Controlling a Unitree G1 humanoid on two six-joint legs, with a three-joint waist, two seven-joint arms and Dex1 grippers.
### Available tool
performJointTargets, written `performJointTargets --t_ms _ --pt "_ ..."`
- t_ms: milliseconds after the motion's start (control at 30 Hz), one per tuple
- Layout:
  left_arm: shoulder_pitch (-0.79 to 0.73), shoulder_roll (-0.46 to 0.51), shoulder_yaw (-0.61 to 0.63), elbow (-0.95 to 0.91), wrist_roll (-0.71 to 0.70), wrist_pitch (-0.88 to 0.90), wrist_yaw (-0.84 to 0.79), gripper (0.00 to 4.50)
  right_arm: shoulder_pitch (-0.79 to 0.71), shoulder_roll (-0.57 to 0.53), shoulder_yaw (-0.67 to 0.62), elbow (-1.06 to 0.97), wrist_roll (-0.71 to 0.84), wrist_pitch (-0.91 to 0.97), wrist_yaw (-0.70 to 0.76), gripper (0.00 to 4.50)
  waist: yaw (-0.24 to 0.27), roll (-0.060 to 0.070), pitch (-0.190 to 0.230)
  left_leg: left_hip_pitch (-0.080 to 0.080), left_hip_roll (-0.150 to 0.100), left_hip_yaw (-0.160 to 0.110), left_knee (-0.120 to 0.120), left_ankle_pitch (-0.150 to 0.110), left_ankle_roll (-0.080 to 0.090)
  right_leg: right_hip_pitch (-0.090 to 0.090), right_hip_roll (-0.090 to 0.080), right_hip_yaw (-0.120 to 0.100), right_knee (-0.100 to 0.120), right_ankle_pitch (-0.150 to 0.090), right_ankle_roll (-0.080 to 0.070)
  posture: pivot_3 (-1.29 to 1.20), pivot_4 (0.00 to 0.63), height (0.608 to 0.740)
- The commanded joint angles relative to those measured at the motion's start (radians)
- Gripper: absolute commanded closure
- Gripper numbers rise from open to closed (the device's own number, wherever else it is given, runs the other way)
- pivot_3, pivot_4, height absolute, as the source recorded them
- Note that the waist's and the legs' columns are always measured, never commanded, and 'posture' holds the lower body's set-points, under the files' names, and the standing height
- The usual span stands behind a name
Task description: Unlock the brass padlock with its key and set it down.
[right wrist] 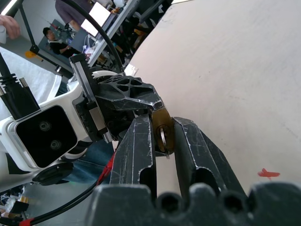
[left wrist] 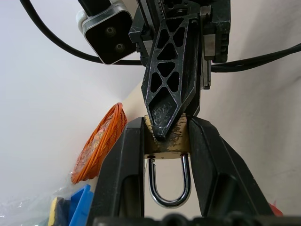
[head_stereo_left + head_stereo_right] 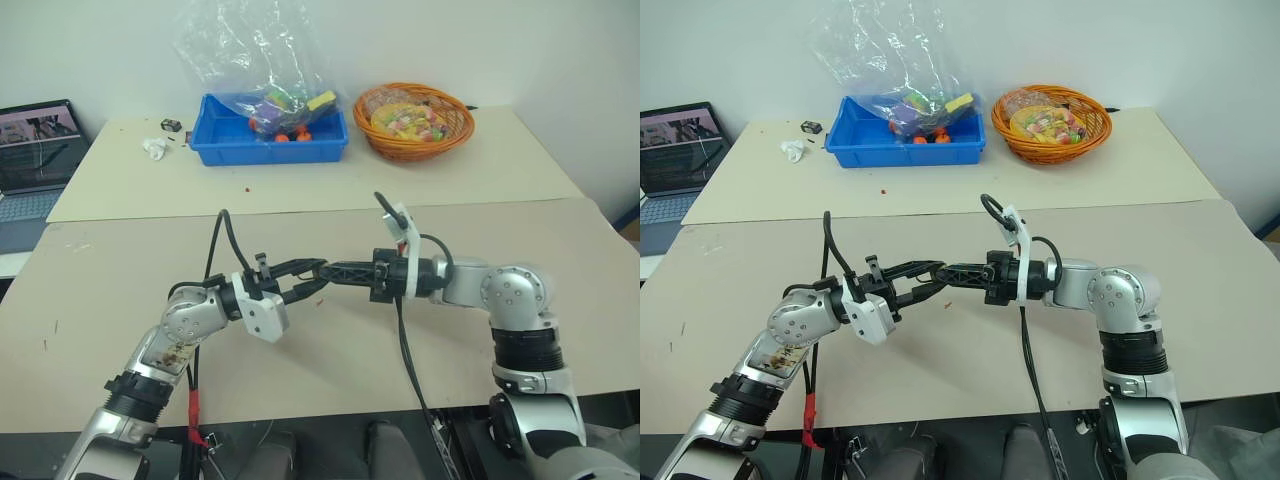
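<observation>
**Brass padlock held between two grippers above the front worktop**

Item: small yellowish-brass padlock [image 2: 167, 143] with a silvery wire shackle [image 2: 169, 181]. Location: in the air over the middle of the beige front worktop [image 3: 560, 300], well clear of its edges. The body is clamped between the two black fingers of the left gripper [image 2: 167, 141], one finger pressing each side; the open shackle loop hangs back into the gap between those fingers, toward the wrist.

Item: right gripper [image 1: 163, 134], black, lattice-patterned fingers. It meets the left gripper tip to tip. Its fingers are drawn close together, pinching a thin silvery metal key [image 1: 162, 140] whose small ring-like head sits between them, right against the face of the padlock. Whether the key blade is inside the keyway cannot be told.

Background, rear table: blue plastic bin [image 3: 268, 148] holding a clear bag of coloured items, orange woven basket [image 3: 414, 122] beside it, both near the far edge; open laptop [image 3: 36, 150] off the left edge.
</observation>
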Motion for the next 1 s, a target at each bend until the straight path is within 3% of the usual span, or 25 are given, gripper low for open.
performJointTargets --t_ms 33,700,767,900,1000 --pt "-0.005 0.004 0.01 -0.039 0.005 0.002 0.014 3.69 0.003 0.006 -0.004 -0.037 0.009 -0.015 0.011 4.34 0.0 0.0 0.0 0.0 0.0 0.0 0.0 0.0 0.0 0.0 0.0 0.0 0.0 0.0 0.0 0.0 0.15 0.74" --pt "0.01 0.002 0.011 -0.057 -0.004 0.029 0.015 3.69 0.012 0.02 -0.006 -0.072 0.026 0.003 -0.007 4.34 0.0 0.0 0.0 0.0 0.0 0.0 0.0 0.0 0.0 0.0 0.0 0.0 0.0 0.0 0.0 0.0 0.15 0.74" --pt "0.01 0.001 0.014 -0.058 -0.013 0.034 0.014 2.69 0.012 0.021 -0.006 -0.069 0.023 0.002 -0.007 4.34 0.0 0.0 0.0 0.0 0.0 0.0 0.0 0.0 0.0 0.0 0.0 0.0 0.0 0.0 0.0 0.0 0.15 0.74" --pt "0.007 0.003 0.017 -0.059 -0.004 0.041 0.017 1.39 0.012 0.025 -0.007 -0.067 0.023 0.001 -0.01 4.36 0.0 0.0 0.0 0.0 0.0 0.0 0.0 0.0 0.0 0.0 0.0 0.0 0.0 0.0 0.0 0.0 0.15 0.74" --pt "0.008 0.007 0.016 -0.056 0.007 0.036 0.018 0.18 0.013 0.025 -0.007 -0.066 0.022 0.001 -0.011 4.36 0.0 0.0 0.0 0.0 0.0 0.0 0.0 0.0 0.0 0.0 0.0 0.0 0.0 0.0 0.0 0.0 0.15 0.74"
